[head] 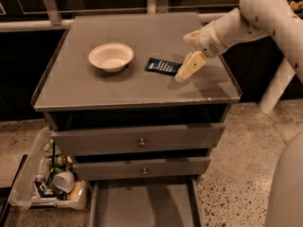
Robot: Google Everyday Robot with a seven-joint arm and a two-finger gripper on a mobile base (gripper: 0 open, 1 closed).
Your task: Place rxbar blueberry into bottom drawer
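Note:
The rxbar blueberry (162, 65), a flat dark navy wrapper with white lettering, lies on the grey cabinet top (142, 86), right of centre. My gripper (188, 52) hangs just to the right of the bar, low over the top, open and empty. One cream finger (189, 66) points down-left almost at the bar's right end. The bottom drawer (142, 207) is pulled out at the foot of the cabinet and its grey floor is bare.
A cream-white bowl (111, 56) stands left of the bar. The two upper drawers (139, 138) with round knobs are pushed in. A clear plastic bin of clutter (49, 183) sits on the floor at the cabinet's left. A white post (274, 86) stands at the right.

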